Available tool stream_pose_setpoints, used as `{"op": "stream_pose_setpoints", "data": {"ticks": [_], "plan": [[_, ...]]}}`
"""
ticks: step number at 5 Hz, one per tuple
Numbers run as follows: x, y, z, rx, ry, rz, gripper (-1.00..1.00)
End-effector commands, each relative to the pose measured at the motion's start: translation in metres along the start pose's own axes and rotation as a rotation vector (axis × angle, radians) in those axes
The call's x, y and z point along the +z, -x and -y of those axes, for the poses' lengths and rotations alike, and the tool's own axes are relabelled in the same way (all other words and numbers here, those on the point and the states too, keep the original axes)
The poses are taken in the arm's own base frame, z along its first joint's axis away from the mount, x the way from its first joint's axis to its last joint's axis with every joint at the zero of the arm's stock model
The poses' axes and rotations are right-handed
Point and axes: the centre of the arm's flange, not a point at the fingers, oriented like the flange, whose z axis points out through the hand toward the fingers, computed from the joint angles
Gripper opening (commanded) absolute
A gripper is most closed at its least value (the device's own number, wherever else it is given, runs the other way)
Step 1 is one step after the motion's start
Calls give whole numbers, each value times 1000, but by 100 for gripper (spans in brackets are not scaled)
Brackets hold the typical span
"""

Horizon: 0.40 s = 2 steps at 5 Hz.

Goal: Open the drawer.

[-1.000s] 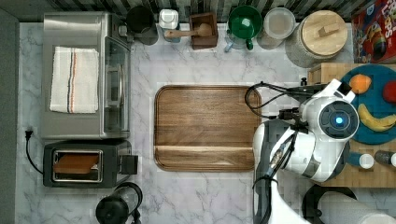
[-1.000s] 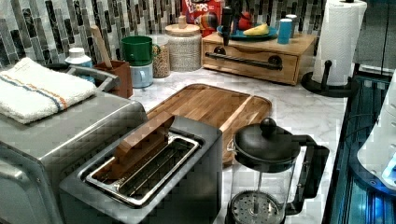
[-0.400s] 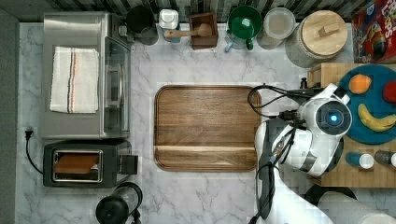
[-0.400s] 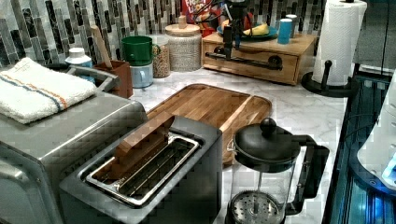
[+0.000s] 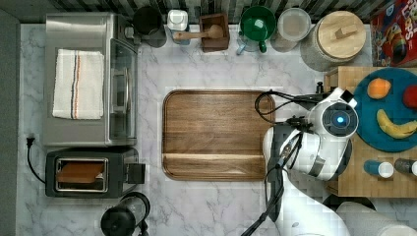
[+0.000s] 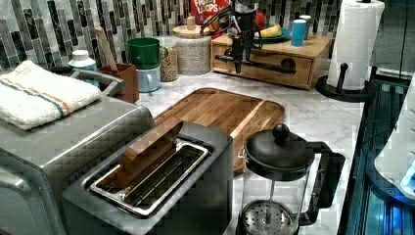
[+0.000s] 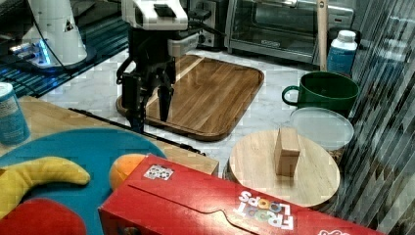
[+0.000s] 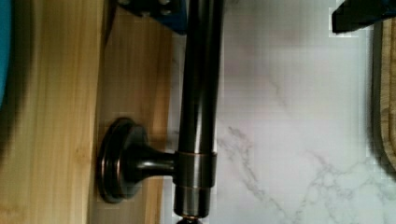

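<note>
A: Wooden drawer [image 6: 266, 63] sits at the far end of the marble counter [image 6: 313, 115] in the left view, shut as far as I can tell, under a blue plate [image 5: 391, 142]. The arm covers most of its front from above.

B: Gripper [image 7: 149, 115]? Fingers [image 7: 131, 103] point down, spread apart, straddling the black bar handle [image 8: 198, 107]; whether they touch it is hard to make out.

A: Readable writing: "FROOT LOOPS" on the red cereal box [image 7: 230, 208].

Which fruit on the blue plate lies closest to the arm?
The orange: in the top view it lies just beside the arm's wrist. The banana sits farther off, and the red fruit lies at the plate's far edge.
</note>
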Motion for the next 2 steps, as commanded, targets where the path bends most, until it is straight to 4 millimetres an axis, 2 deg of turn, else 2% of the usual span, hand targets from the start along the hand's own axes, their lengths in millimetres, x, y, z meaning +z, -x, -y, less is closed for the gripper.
{"op": "stream_pose_setpoints", "data": {"ticks": [1, 2], "plan": [[-4, -18, 21, -39, 16, -15, 100], [-5, -24, 30, -60, -20, 18, 100]]}}
